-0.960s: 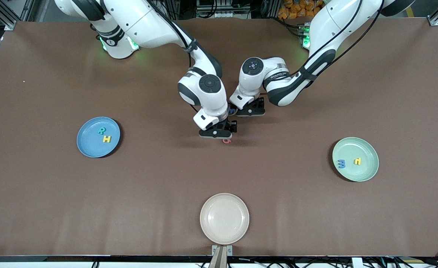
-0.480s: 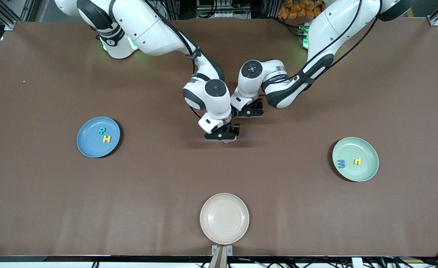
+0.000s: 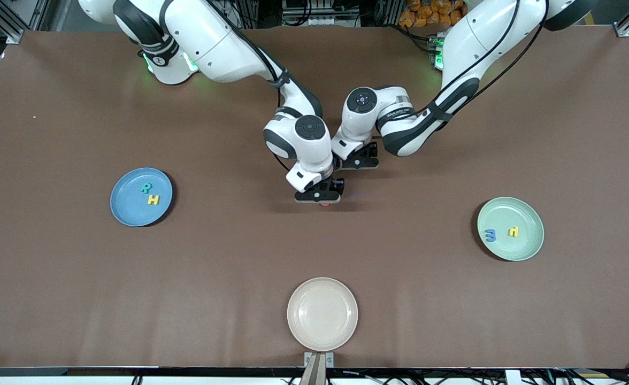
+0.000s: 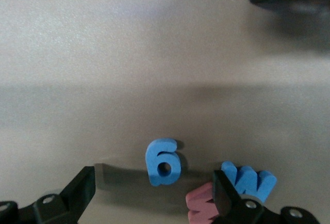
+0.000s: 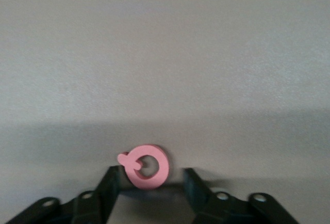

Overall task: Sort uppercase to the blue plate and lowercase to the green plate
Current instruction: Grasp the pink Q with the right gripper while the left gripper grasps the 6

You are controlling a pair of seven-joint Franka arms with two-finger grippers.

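My right gripper [image 3: 319,199] is low over the table's middle, and only a sliver of the red round G-like letter [image 3: 324,204] peeks out under it. In the right wrist view that letter [image 5: 147,166] lies flat between the open fingers of the right gripper [image 5: 152,178]; one finger touches it, the other stands apart. My left gripper [image 3: 356,160] hovers beside it, open wide. Between its fingers lies the blue g [image 4: 163,162], while the red m [image 4: 201,206] and blue M [image 4: 252,181] lie by one finger. The blue plate [image 3: 127,206] holds R [image 3: 146,187] and H [image 3: 154,200]. The green plate [image 3: 526,219] holds a blue m [image 3: 490,235] and a yellow letter [image 3: 514,231].
A cream plate [image 3: 322,313] with nothing in it sits near the table's front edge, nearer the front camera than both grippers. The two wrists stand close together at the middle of the table. Brown table surface stretches between the plates.
My right gripper has come down over the red round letter, covering most of it, and its fingers have narrowed around it. The left arm has shifted only slightly.
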